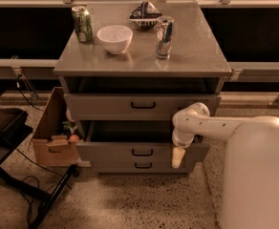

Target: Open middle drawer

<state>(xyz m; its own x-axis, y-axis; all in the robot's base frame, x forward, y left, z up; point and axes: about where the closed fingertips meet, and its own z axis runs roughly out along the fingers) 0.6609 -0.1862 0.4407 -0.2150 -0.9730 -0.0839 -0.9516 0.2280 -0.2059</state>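
Note:
The grey cabinet [197, 56] has three drawers. The top drawer [101, 106] is closed. The middle drawer [106, 151] below it is pulled out a good way, and its dark inside shows behind its front; its small black bar handle [142, 151] is at the centre. The lowest drawer [111, 166] is closed. My gripper [177, 158] hangs from the white arm [211, 124], which reaches in from the right. It points down in front of the right part of the middle drawer's front, to the right of the handle.
On the cabinet top stand a green can [83, 24], a white bowl [114, 38], a chip bag [145, 12] and a silver-blue can [164, 37]. An open cardboard box [51, 142] sits at the cabinet's left. A black stand [5, 128] is further left. My white body [259, 175] fills the lower right.

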